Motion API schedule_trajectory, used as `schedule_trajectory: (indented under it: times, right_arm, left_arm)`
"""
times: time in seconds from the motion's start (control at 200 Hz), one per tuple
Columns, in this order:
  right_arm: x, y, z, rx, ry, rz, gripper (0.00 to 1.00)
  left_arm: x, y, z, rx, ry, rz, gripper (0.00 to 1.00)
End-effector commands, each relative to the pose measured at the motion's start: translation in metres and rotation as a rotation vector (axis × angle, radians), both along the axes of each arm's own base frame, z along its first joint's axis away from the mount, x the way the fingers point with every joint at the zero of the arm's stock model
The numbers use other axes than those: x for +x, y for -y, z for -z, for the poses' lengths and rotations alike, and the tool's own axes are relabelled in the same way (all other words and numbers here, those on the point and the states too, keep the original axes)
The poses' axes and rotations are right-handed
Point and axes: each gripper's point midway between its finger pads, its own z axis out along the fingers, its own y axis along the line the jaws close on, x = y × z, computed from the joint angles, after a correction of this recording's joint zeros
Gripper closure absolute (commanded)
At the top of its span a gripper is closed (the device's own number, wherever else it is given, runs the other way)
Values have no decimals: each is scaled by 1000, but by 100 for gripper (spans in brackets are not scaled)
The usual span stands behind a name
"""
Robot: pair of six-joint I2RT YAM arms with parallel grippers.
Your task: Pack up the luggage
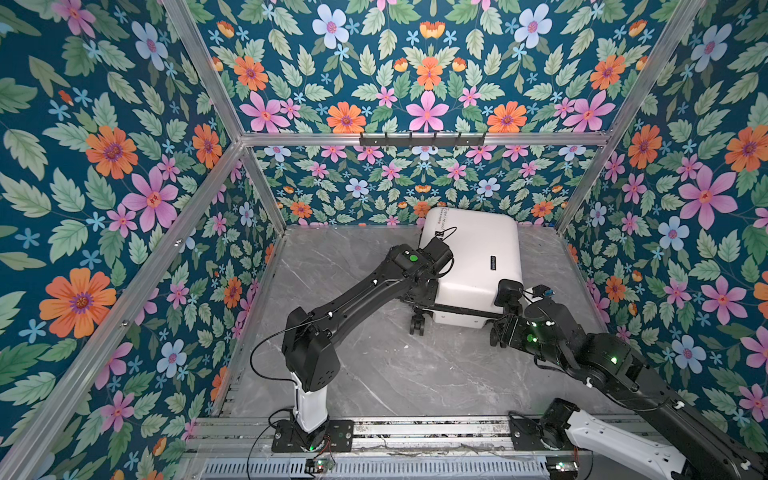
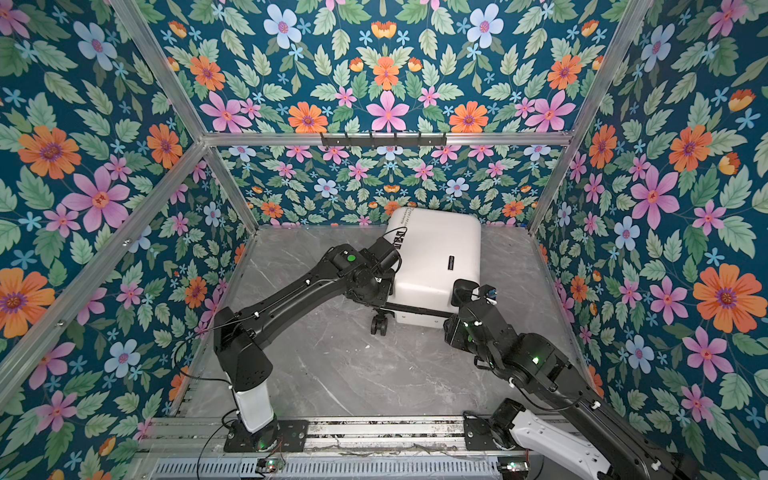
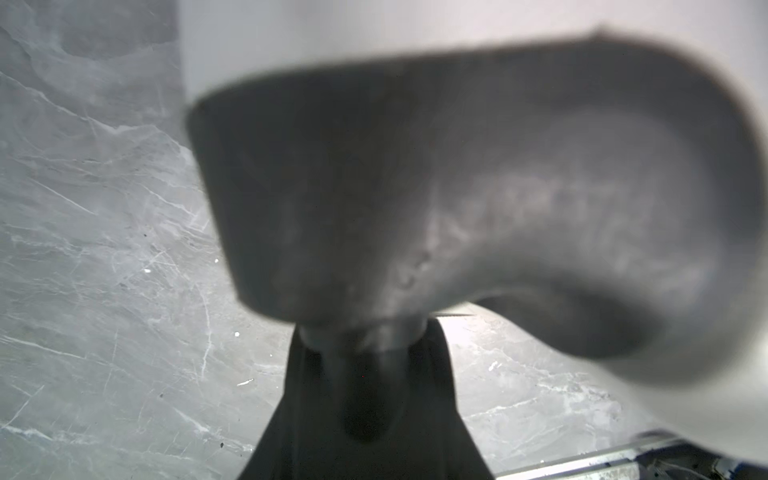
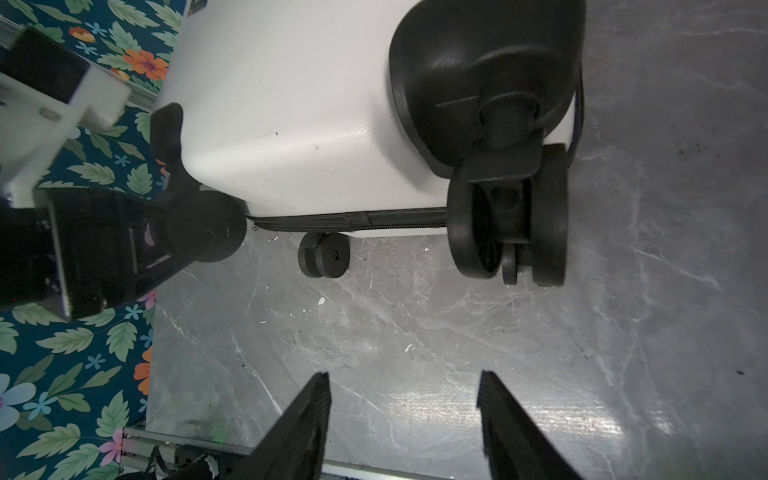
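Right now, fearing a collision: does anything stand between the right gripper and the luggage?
Nothing visible does. In the right wrist view, only grey tabletop lies between the open fingers of the right gripper and the nearest spinner wheel of the luggage.

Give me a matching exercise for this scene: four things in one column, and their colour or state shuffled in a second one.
Things:
1. luggage
2. spinner wheel
3. table
4. right gripper

Colour or state:
A. grey, marbled
B. jaws apart, holding nothing
C. white shell, closed
D. black twin discs

Pairs: 1-C, 2-D, 3-A, 4-B.
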Motion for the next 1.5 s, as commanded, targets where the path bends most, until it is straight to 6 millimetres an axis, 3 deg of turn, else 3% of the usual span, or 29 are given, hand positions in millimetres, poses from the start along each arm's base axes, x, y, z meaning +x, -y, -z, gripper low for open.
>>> schedule_trajectory:
  times: [0.0, 0.125, 0.265, 0.46, 0.64, 0.78, 0.9, 1.0, 1.245, 1.495]
  right_arm:
    - [6, -20, 0, 42, 20, -67, 47]
    - [13, -56, -1, 115, 69, -184, 50]
    - [14, -91, -16, 85, 280, -287, 43]
    - [30, -114, -9, 150, 377, -209, 43]
    - [48, -103, 11, 78, 331, -78, 44]
    - [67, -80, 32, 112, 211, -22, 45]
    - [81, -67, 32, 120, 198, -24, 45]
    - [91, -70, 27, 113, 185, -76, 43]
    - [114, -90, 17, 112, 149, -184, 39]
    - [115, -106, 1, 159, 182, -249, 36]
  left_arm:
    - [12, 11, -17, -49, 57, -14, 100]
    - [20, 25, -43, -139, 69, -45, 100]
    - [25, 44, -71, -242, 66, -85, 100]
    - [26, 60, -98, -406, 58, -178, 100]
    - [29, 48, -118, -449, 114, -244, 100]
    - [24, 35, -118, -439, 128, -278, 100]
    - [17, 20, -119, -455, 144, -323, 100]
    - [11, 13, -120, -485, 140, -363, 100]
    - [-3, 26, -127, -560, 133, -376, 100]
    - [5, 42, -140, -682, 145, -411, 100]
